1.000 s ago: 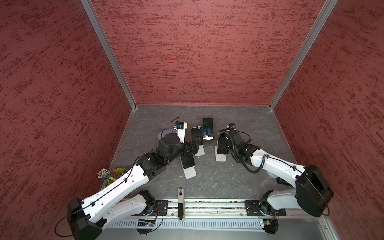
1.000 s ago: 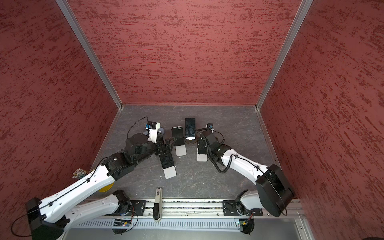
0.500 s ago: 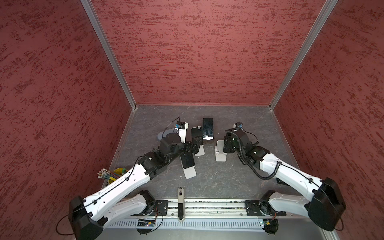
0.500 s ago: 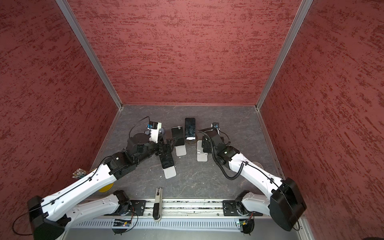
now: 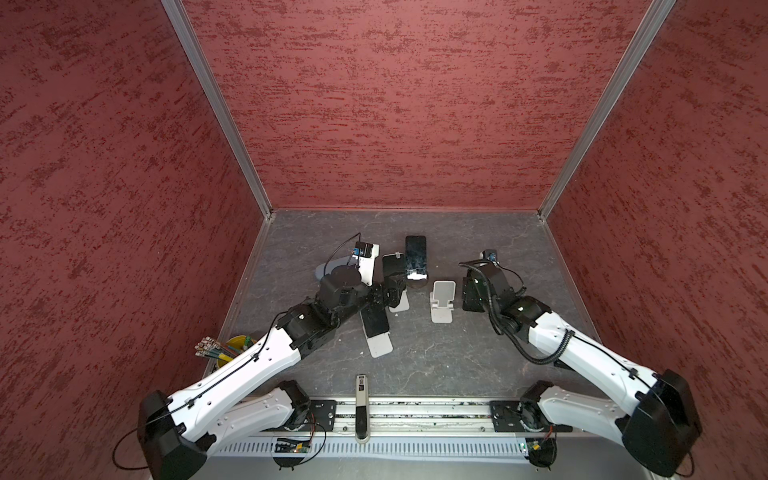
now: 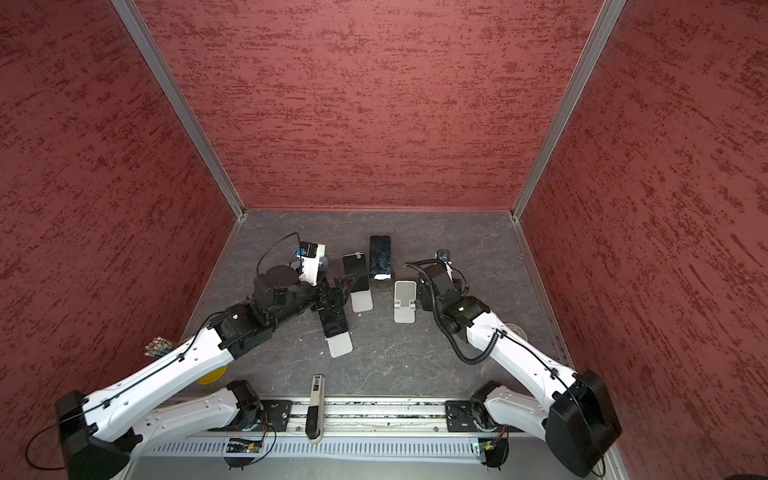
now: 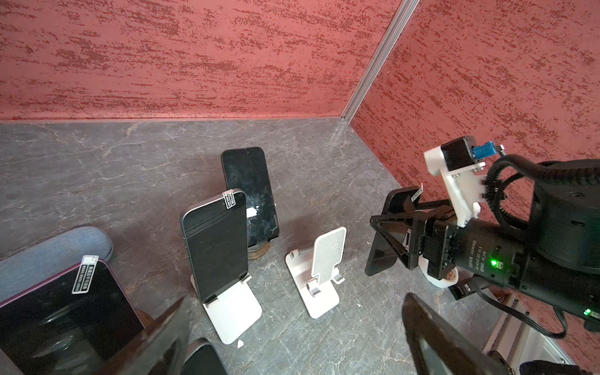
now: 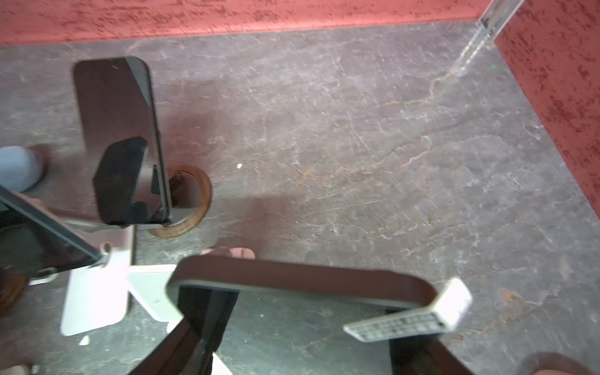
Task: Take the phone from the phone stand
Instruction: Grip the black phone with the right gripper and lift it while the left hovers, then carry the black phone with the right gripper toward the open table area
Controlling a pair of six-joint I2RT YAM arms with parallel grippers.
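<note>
1. Fingers of the right gripper are closed part-way across the phone, gripping its width and holding it upright, lifted.
2. A second ago they were pressed in at the white stand; now that stand sits bare just beside them, toward my other arm (cradle empty, nothing leaning on it).
3. I'd call the removal itself done; setting the phone down somewhere safe is what remains.
4. Over on the left gripper, fingers gape fully wide, holding nothing, a propped phone just ahead of them.
</note>
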